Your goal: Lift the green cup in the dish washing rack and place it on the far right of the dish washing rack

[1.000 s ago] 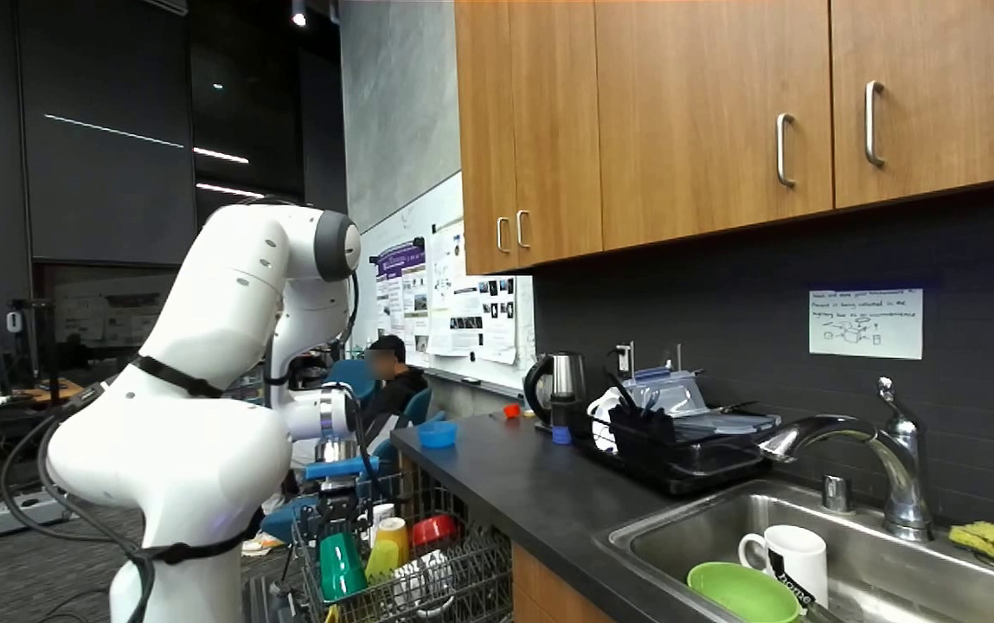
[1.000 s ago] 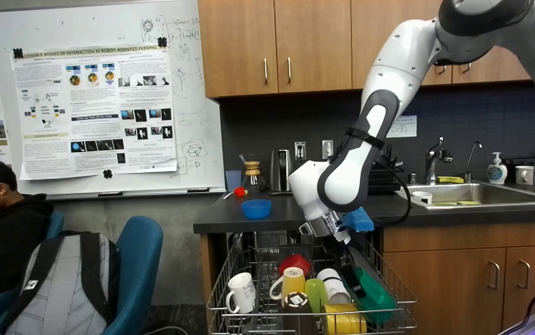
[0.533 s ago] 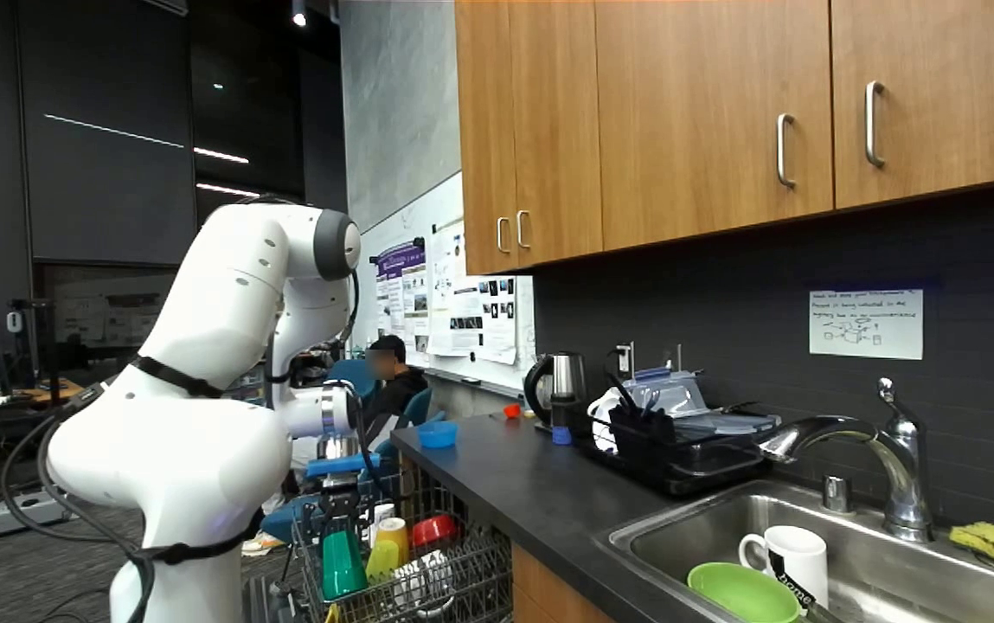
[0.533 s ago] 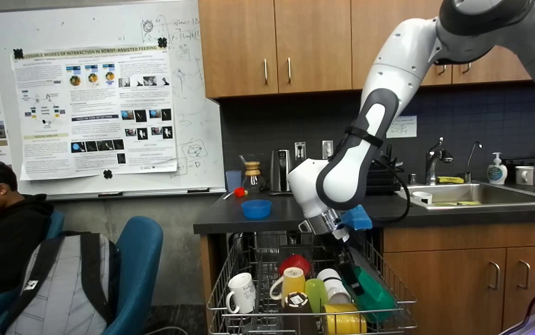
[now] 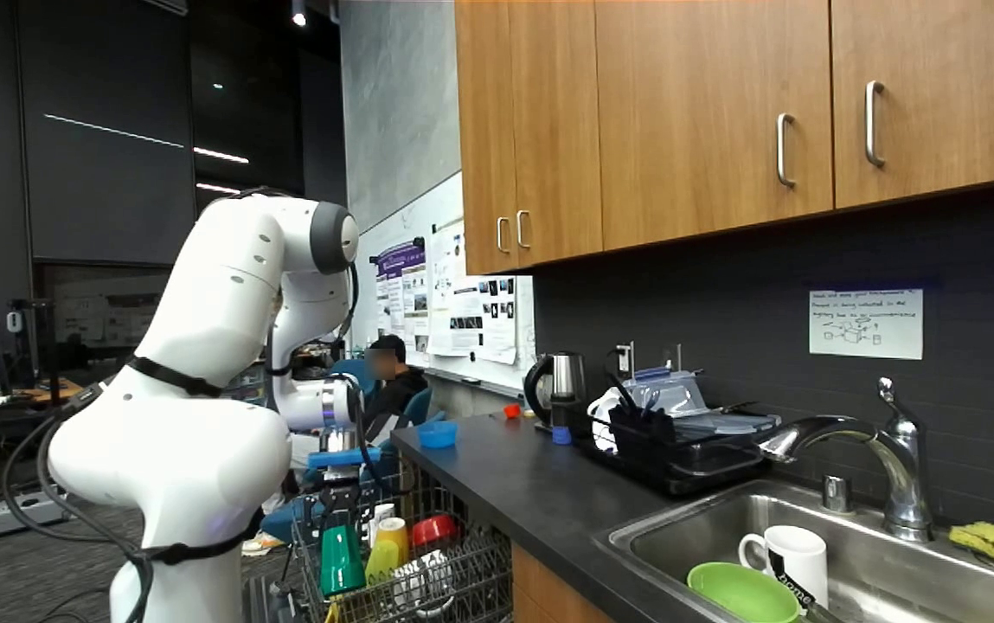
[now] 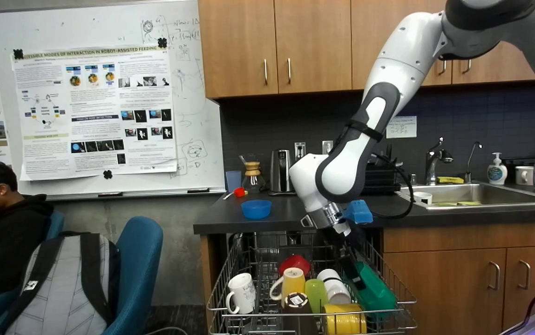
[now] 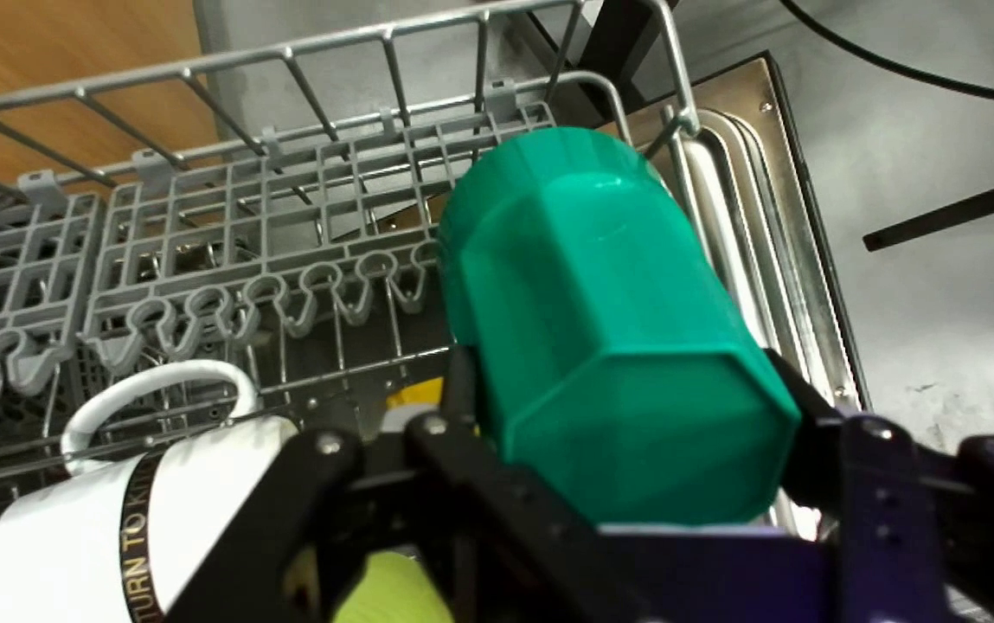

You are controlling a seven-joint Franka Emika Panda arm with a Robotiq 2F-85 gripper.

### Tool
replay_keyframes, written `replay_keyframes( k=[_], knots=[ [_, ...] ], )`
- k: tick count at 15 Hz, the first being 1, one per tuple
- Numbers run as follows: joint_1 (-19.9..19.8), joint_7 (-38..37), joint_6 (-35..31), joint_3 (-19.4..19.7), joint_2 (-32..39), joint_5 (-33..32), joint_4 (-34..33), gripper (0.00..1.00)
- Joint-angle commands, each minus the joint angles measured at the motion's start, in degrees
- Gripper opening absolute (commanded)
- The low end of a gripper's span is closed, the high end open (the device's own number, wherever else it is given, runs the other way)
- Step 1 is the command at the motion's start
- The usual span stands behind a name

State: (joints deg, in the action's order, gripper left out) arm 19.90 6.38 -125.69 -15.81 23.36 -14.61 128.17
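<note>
Cup (image 7: 609,337), green and aslant, sits between the fingers (image 7: 462,391), closed only to its width, gripping near its base; the rack (image 7: 387,34) spreads under them. Likely light, stiff, slick plastic: flat facets should suit pinching.

On your dark grey countertop (image 5: 540,484) you have a round blue plastic bowl (image 5: 437,435) and a silver-and-black metal kettle (image 5: 568,377). In your stainless steel sink (image 5: 678,538), a round light-green bowl (image 5: 740,594) sits beside a white handled mug (image 5: 798,555). You also see a grey-and-black backpack (image 6: 64,284) beside a blue chair (image 6: 141,256).
</note>
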Motion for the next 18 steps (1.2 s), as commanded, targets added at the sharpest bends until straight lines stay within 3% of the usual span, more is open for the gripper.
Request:
replay_keyframes(
  k=[1,10,18],
  knots=[
    [-1.86,2.33,2.5,-1.26,-4.89,3.88,2.7,0.49],
    [-3.26,5.92,2.88,-2.18,-11.48,9.75,3.08,0.49],
    [-1.79,6.87,1.32,-2.86,-9.48,7.08,-3.44,0.49]
  ],
)
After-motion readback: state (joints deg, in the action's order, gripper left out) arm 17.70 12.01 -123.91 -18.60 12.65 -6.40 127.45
